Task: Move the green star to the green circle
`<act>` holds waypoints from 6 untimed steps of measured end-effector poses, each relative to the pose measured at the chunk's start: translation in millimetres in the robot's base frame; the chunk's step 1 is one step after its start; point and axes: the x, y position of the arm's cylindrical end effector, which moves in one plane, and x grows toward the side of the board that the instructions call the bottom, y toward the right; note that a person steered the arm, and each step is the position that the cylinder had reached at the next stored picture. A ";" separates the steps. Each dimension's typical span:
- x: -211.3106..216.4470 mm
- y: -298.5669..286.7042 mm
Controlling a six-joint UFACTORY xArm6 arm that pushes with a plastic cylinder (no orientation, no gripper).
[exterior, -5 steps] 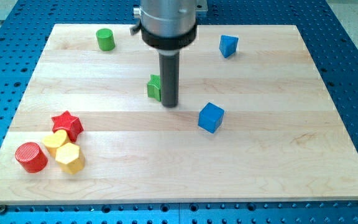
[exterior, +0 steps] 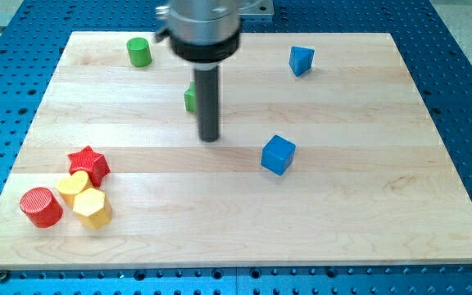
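The green star (exterior: 189, 98) lies on the wooden board, mostly hidden behind my dark rod; only its left edge shows. The green circle (exterior: 139, 52), a short green cylinder, stands near the view's top left. My tip (exterior: 210, 137) rests on the board just below and right of the green star, about a block's width from it. The star is right of and below the green circle, about a block's width or two away.
A blue cube (exterior: 278, 154) sits right of my tip. Another blue block (exterior: 301, 60) is at the top right. At the bottom left cluster a red star (exterior: 89, 163), a red cylinder (exterior: 41, 206), and two yellow blocks (exterior: 91, 206).
My rod has moved left. The green star has slid up and left, closer to the green circle.
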 end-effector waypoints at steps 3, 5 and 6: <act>-22.4 11.9; -78.5 8.6; -103.5 -28.5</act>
